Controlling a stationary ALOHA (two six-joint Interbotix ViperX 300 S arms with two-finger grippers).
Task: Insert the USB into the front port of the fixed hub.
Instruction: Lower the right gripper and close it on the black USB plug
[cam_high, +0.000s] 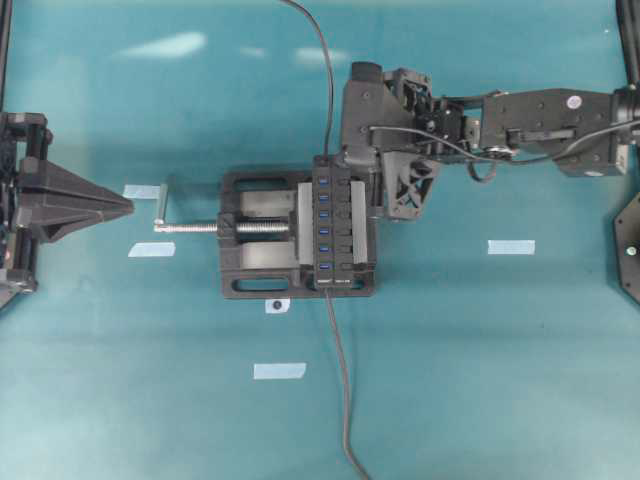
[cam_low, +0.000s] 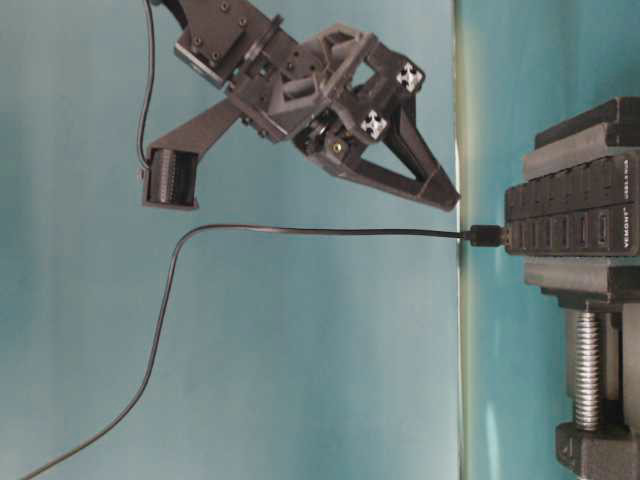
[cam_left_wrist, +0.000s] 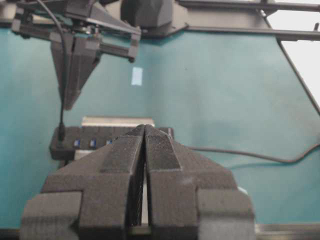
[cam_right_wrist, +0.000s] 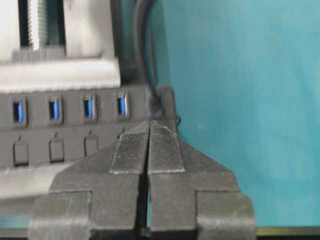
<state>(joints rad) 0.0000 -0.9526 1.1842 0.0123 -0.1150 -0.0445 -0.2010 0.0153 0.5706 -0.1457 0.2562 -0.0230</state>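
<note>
The USB (cam_low: 487, 236) appears already in the end port of the fixed hub (cam_high: 338, 225), at the hub's 12 o'clock end in the overhead view; in the table-level view the plug meets the hub's end face with no gap showing, so I judge the insertion very nearly done, with perhaps a last push on the plug left. The right gripper (cam_low: 445, 196) is closed, its pads pressed together on nothing, hovering just beside the plug at that same end; the left gripper (cam_high: 120, 205) is likewise closed and empty, parked well apart at 9 o'clock. The hub sits clamped in a black vise (cam_high: 262, 235) on the tabletop (cam_high: 500, 380); a second cable (cam_high: 342, 390) leaves the hub's 6 o'clock end; tape marks (cam_high: 510, 247) lie around; nothing blocks the port.
</note>
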